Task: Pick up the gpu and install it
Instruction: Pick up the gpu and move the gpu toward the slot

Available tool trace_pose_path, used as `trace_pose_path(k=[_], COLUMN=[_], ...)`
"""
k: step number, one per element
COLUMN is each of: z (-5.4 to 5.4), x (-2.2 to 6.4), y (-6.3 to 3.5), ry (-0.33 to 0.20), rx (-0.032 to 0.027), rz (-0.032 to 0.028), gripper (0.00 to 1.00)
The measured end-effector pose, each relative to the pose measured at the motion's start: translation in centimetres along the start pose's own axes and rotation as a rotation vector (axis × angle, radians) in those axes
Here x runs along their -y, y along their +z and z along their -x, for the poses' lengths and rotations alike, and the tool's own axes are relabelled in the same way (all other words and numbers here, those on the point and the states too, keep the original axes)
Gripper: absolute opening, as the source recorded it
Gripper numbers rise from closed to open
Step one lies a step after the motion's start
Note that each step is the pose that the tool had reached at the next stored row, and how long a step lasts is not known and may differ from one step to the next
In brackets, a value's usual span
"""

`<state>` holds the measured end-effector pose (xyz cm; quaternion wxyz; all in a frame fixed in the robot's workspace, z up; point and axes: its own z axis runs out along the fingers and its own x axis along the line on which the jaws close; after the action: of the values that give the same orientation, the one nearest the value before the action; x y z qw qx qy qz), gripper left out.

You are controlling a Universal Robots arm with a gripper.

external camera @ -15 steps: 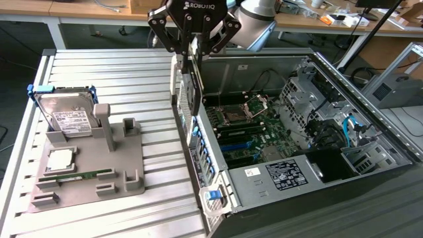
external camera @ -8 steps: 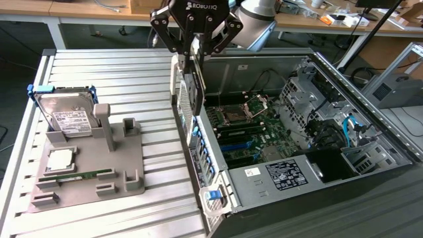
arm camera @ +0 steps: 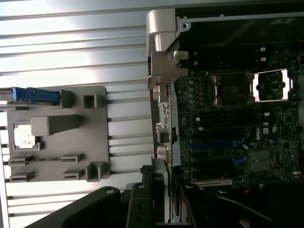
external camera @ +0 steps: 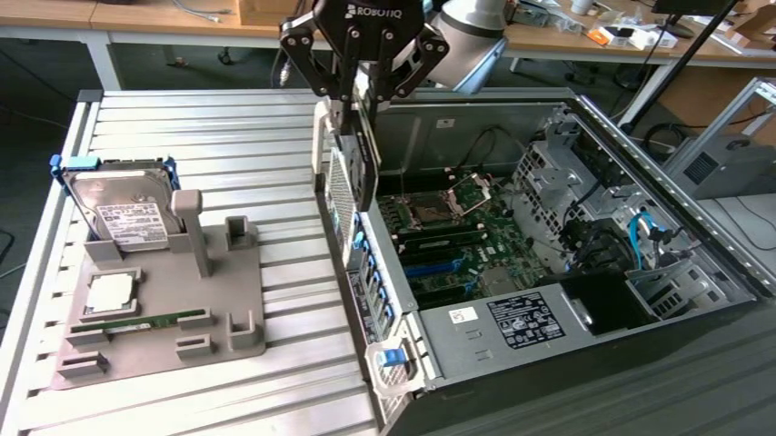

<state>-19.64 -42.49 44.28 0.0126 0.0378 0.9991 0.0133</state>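
Lying open along the bench (external camera: 206, 118) edge at the exterior view's right, computer case (external camera: 582, 391) noted, grey holder plate (external camera: 231, 291) set near the opposite edge, gripper (external camera: 360, 102) clamped on gpu (external camera: 355, 168), card held upright at the case's rear wall, hard drive (external camera: 122, 213) stood at one plate corner.

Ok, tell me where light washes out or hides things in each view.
Exterior view: even light, motherboard legible, a black pocket beside the power supply. Wrist view: glare whitens the slatted table, the bracket of the gpu shines pale, and the motherboard beyond it sits dim.
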Motion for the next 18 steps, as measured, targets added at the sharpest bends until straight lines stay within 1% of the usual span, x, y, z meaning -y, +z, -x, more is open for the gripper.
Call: trace_pose_path(k=[18], z=[0.74], x=[-0.06], y=[0.09], ry=[0.0], rx=[-0.0001], rz=[-0.0001], gripper=[0.27])
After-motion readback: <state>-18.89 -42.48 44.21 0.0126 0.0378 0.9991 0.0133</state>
